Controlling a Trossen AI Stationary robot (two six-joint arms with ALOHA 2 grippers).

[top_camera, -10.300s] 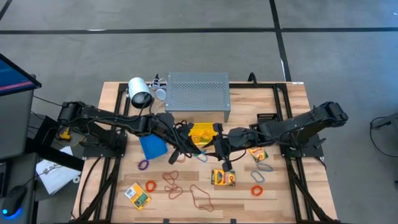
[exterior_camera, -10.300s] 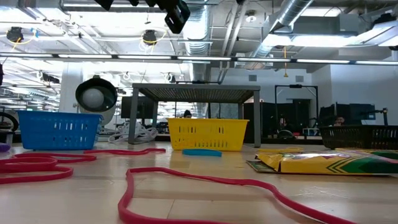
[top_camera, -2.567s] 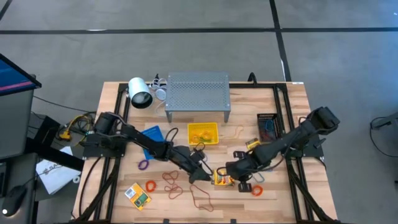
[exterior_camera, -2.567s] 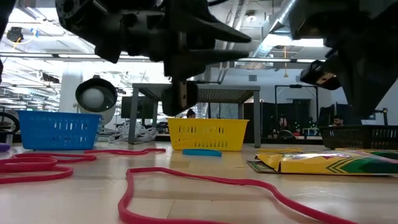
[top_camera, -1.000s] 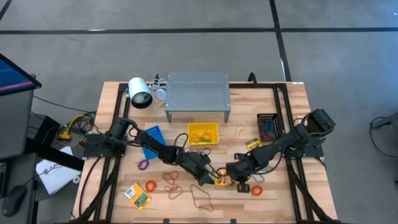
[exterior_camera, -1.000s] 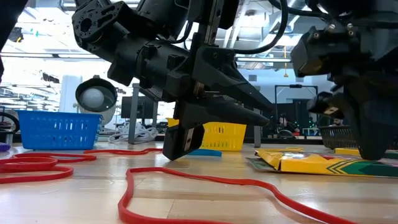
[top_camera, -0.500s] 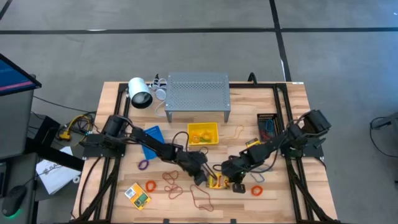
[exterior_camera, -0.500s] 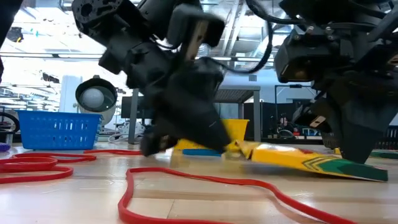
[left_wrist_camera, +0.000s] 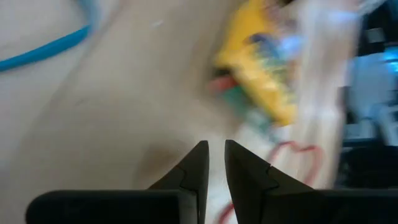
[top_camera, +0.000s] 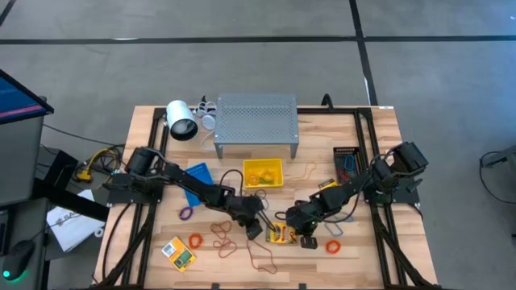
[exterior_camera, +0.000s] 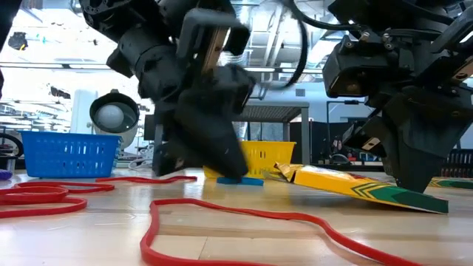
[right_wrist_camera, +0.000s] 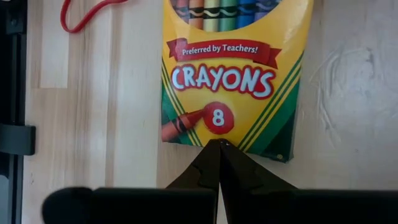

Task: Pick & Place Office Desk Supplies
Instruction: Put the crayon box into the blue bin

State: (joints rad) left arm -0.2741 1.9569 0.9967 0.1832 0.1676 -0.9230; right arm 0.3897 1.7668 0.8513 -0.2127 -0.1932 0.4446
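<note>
A yellow-green crayon box [top_camera: 280, 234] lies at the table's near middle, tilted in the low view: its left end [exterior_camera: 284, 171] is raised and its right end [exterior_camera: 432, 205] rests on the wood. My right gripper [right_wrist_camera: 219, 144] is shut, tips at the box's near end. My left gripper [left_wrist_camera: 212, 149] stands just left of the box, fingers a narrow gap apart with nothing between them; the box [left_wrist_camera: 258, 74] shows beyond its tips. Red [exterior_camera: 244, 214], orange [top_camera: 195, 240] and purple [top_camera: 185, 213] rubber bands lie loose on the table. My right gripper presses its shut fingertips on the crayon box's bottom end [right_wrist_camera: 217, 134], at the middle of that short edge. The fingers slant steeply down from the table's right side. That end stays down on the wood while the box's other end stands raised.
A second crayon box [top_camera: 178, 252] lies at the near left. A blue bin [top_camera: 196, 181], a yellow bin [top_camera: 263, 171] and a black bin [top_camera: 347, 159] stand behind the arms. The grey perforated shelf [top_camera: 256, 121] is at the far edge.
The crayon box has gone from lying flat to tilted, its left end lifted while its right end stays on the wood, and it has slid a little toward the table's left. My left gripper has turned and come down next to the box. My right gripper has sunk and shifted rightward.
</note>
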